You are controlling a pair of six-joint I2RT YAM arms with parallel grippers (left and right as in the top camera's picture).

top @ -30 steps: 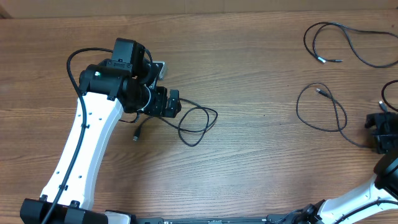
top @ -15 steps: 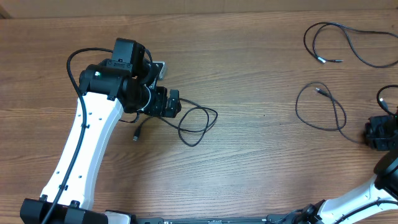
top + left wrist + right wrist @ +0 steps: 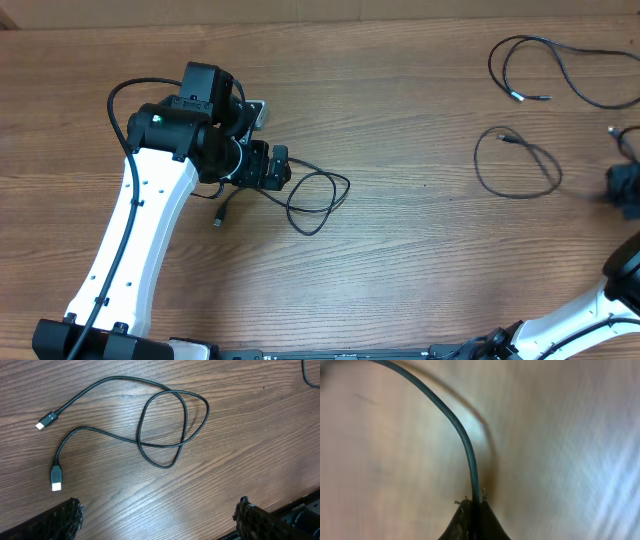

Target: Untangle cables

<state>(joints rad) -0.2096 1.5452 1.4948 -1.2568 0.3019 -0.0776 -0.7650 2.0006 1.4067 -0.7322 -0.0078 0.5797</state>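
Ahead of the left hand (image 3: 159,524), a looped cable (image 3: 139,435) lies flat on the desk (image 3: 260,435), crossed over itself three times into a loose ring. Both of its ends run off to one side of the hand. The far plug (image 3: 45,420) sits farther out, and the near plug (image 3: 56,478) rests close to one of the fingers (image 3: 67,517). This hand is spread wide and touches nothing; the cable lies apart from both fingertips.

At the other side of the desk, the right hand (image 3: 472,507) is pressed together, pinching a pinched cable (image 3: 465,440) right at its fingertips. From the grip the cord rises away from the hand and bends off to one side. The wrist view is blurred, so its far end cannot be made out.

From above, a middle cable (image 3: 479,168) lies in an open loop near the right hand, toward the left hand. A far cable (image 3: 563,68) lies in loops beyond it, well apart. The middle cable is the one being pinched.
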